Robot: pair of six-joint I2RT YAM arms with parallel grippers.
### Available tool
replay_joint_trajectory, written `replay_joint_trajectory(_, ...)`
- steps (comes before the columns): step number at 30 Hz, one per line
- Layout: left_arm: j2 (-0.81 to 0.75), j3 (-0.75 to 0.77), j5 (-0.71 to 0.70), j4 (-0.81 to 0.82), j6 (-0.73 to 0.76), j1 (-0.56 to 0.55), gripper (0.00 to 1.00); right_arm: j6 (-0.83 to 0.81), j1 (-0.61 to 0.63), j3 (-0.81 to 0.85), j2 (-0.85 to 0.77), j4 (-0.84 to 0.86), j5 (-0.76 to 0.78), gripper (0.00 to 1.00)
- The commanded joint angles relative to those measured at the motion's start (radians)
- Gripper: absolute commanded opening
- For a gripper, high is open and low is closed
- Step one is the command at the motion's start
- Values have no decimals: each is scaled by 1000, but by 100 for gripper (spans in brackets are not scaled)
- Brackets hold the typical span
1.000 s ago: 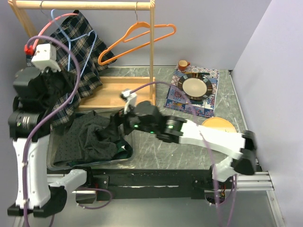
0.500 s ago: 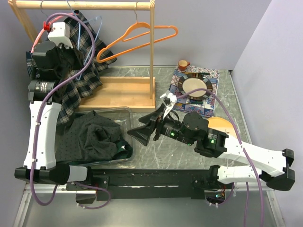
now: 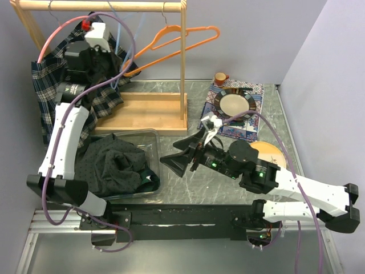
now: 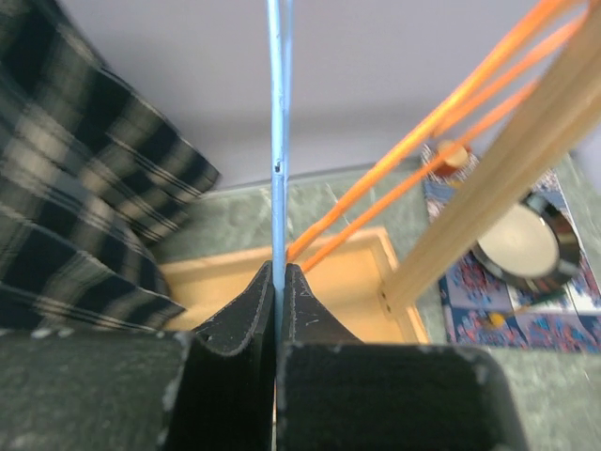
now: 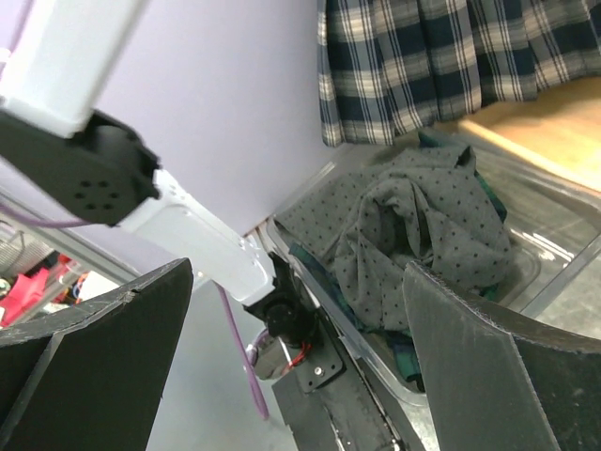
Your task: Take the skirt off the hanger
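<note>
One blue hanger (image 4: 276, 141) is pinched by left gripper (image 4: 278, 274), skirt (image 4: 84, 207) edge seemingly beside.

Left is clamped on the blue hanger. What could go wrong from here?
The left gripper pinches only the thin blue hanger; it may slip or twist.
The orange hanger runs right beside it and could snag.
The right gripper is open, away from the skirt, so nothing holds the cloth.

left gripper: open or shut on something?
Shut. In the left wrist view the left gripper has its jaws pressed together on the thin wire of the blue hanger, with no gap showing on either side.
</note>
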Motion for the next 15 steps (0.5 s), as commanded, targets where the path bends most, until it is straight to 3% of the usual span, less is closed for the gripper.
replay_joint_trajectory(1, 19, 39, 37, 34, 22, -47, 1, -19, 2, -7, -44, 56, 38, 100)
replay_joint_trajectory(7, 21, 53, 40, 3, 28, -56, 2, -10, 2, 0, -41, 56, 21, 100)
replay_joint_trajectory(13, 41, 99, -4, -58, 30, -56, 19, 10, 3, 12, -41, 45, 12, 100)
replay_joint_trajectory(15, 36, 90, -21, -63, 30, -56, 36, 17, 3, 9, -52, 45, 16, 100)
